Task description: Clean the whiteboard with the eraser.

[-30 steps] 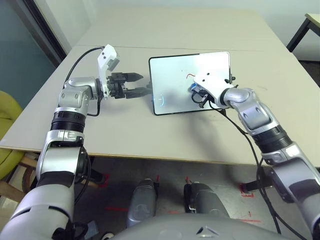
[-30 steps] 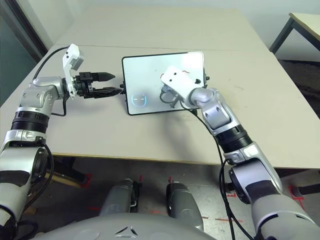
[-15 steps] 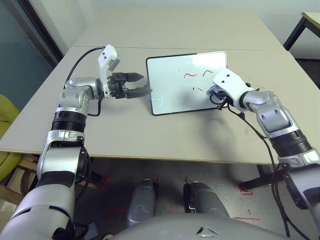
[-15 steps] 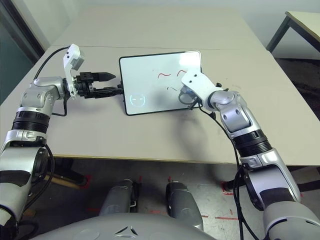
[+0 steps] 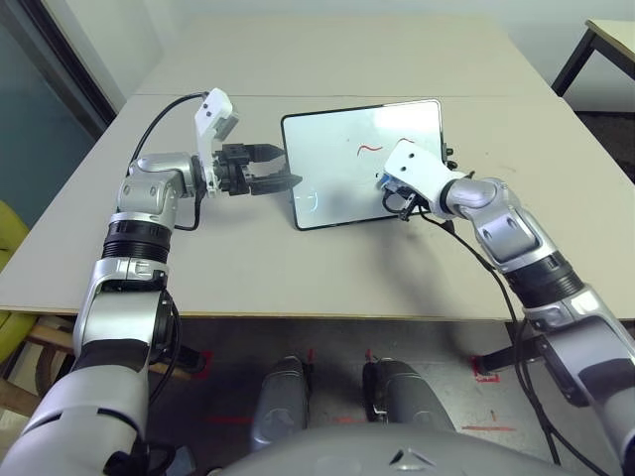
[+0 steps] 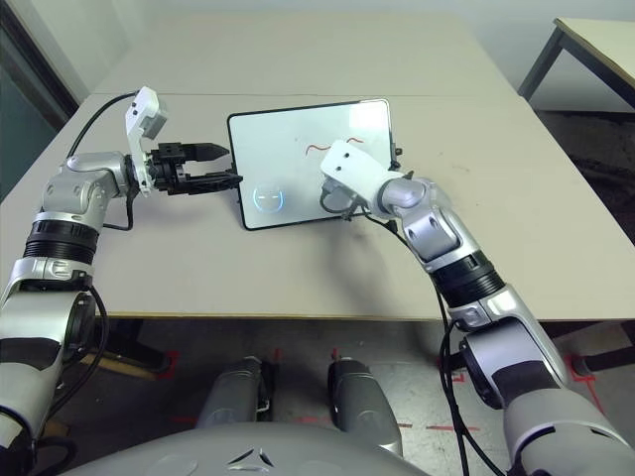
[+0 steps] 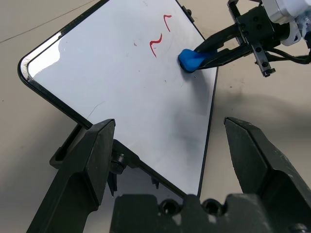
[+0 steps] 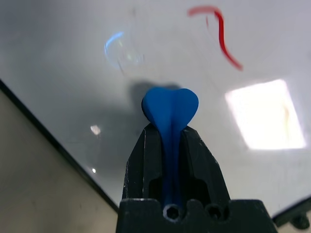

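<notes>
Blue is the colour to watch: the eraser [image 7: 193,59] is pinched hard between the black fingers of the right gripper [image 8: 170,141], squeezed so tight that its free end bulges out past the fingertips, and that soft nose is pressed against the face of the whiteboard [image 5: 337,193]. That board stands tilted on its stand on the tan table [image 5: 248,268], roughly in the middle between the two arms. Over on the other side the left gripper [image 7: 170,145] has its jaws spread wide with nothing in them, hovering just beside the board's near-left edge and the stand's foot [image 7: 68,148], apart from the frame as far as I can tell. Now the key relation: a red squiggle [image 8: 218,34] remains on the white surface, lying just beyond the eraser's tip, up toward the board's far edge and a touch toward its right side. A second short red mark [image 7: 166,20] sits further out toward the far right corner. The eraser's long axis runs along the fingers, pointing into the board, so only its small end is doing the wiping. My call: the right arm is the one in play, and its next stroke needs to carry the tip upward across those red lines while the left gripper stands ready to steady the frame.
</notes>
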`<state>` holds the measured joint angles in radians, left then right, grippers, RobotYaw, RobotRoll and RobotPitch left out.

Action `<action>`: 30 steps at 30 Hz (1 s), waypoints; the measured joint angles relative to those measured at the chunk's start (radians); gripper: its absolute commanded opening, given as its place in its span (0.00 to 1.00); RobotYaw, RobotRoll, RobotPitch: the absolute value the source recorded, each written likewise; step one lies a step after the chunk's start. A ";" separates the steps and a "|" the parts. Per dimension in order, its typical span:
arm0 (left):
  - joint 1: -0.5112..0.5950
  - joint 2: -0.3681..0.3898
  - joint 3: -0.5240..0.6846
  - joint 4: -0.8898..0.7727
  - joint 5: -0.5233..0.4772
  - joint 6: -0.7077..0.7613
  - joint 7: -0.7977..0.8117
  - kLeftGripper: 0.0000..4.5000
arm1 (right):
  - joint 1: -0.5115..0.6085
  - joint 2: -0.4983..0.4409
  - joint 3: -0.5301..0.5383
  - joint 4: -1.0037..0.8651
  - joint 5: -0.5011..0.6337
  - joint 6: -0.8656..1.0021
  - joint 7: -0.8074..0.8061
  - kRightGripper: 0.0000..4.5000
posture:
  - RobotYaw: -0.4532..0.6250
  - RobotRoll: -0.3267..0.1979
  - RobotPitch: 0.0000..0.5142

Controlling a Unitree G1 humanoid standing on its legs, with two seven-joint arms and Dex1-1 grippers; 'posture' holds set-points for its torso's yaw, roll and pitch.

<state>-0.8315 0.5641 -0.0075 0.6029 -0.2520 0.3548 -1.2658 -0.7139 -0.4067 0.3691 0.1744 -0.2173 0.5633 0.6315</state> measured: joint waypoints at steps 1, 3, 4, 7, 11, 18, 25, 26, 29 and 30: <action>0.000 0.000 0.000 0.000 0.000 0.000 0.000 1.00 | -0.010 0.007 0.007 0.007 -0.001 -0.005 0.000 0.06 | 0.55 0.62 0.13; 0.000 0.000 0.000 0.000 0.000 0.000 0.000 1.00 | -0.024 0.023 0.011 0.020 -0.002 -0.015 0.004 0.06 | 0.55 0.62 0.13; 0.000 0.000 0.000 0.000 0.000 0.000 0.000 1.00 | -0.027 0.027 0.012 0.022 -0.002 -0.017 0.005 0.06 | 0.55 0.62 0.13; 0.000 0.000 0.001 0.000 0.000 0.000 0.001 1.00 | -0.032 0.032 0.012 0.026 -0.002 -0.022 0.009 0.06 | 0.55 0.62 0.13; 0.000 0.000 0.001 0.000 0.000 0.000 0.001 1.00 | -0.032 0.026 0.013 0.029 -0.008 -0.032 0.013 0.06 | 0.55 0.62 0.13; 0.000 0.000 0.001 0.000 0.000 -0.001 0.001 1.00 | -0.004 -0.043 0.013 0.016 -0.021 -0.050 0.025 0.06 | 0.54 0.62 0.13; 0.000 -0.010 0.001 0.000 0.000 -0.004 0.001 1.00 | 0.037 -0.098 0.007 -0.013 -0.021 -0.047 0.036 0.06 | 0.53 0.62 0.13; 0.000 -0.011 0.001 0.000 0.000 -0.005 0.001 1.00 | 0.045 -0.108 0.004 -0.016 -0.021 -0.046 0.039 0.06 | 0.53 0.62 0.13; 0.000 -0.011 0.001 0.000 0.000 -0.005 0.001 1.00 | 0.062 -0.131 -0.013 -0.019 -0.020 -0.044 0.047 0.06 | 0.54 0.62 0.13; 0.000 -0.011 0.001 0.000 0.000 -0.005 0.001 1.00 | 0.065 -0.135 -0.019 -0.019 -0.020 -0.041 0.048 0.06 | 0.54 0.62 0.13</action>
<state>-0.8315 0.5534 -0.0064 0.6032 -0.2523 0.3496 -1.2648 -0.6489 -0.5420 0.3497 0.1552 -0.2375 0.5219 0.6792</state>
